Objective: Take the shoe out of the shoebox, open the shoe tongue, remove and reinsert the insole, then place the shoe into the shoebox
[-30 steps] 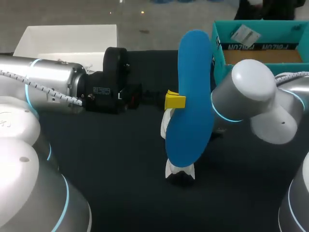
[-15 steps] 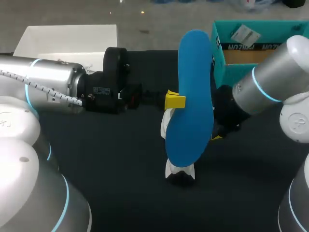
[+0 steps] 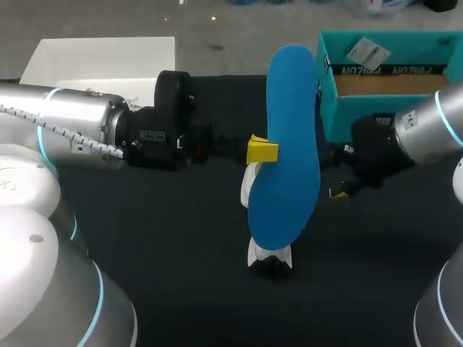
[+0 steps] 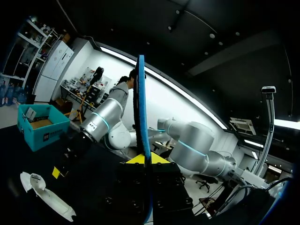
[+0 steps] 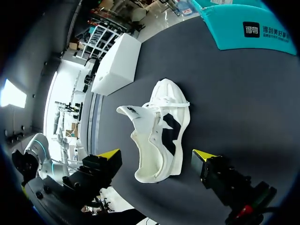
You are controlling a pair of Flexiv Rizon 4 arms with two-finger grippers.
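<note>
Step in hand: insole removed, not yet put back, by my reading.
Insole (image 3: 286, 137): blue, held upright above the table (image 3: 181, 238), long axis near vertical, heel end up as far as I can tell.
Left claw (image 4: 143, 160): pinching the insole near its middle, one yellow tip on each face; the left wrist view shows the insole edge-on between them.
Shoe (image 5: 159, 131): white with dark patches, lying on the dark table outside the shoebox (image 3: 340, 112), tongue pulled back and mouth open. From the head view it is mostly hidden behind the insole.
Right claw (image 5: 155, 155): spread wide, nothing in it. In its own view the shoe lies ahead of it, between the lines of its two fingers; contact cannot be told.
Shoebox: teal, at the table's far right, open, no shoe inside.
White box (image 3: 101, 54): far left, well apart from the shoe.
Next move, judged: raise the right claw away from the shoe and level it toward the insole, then tip the insole toe-first into the mouth and slide it flat.
Risk: insole may fold or catch on the tongue.
</note>
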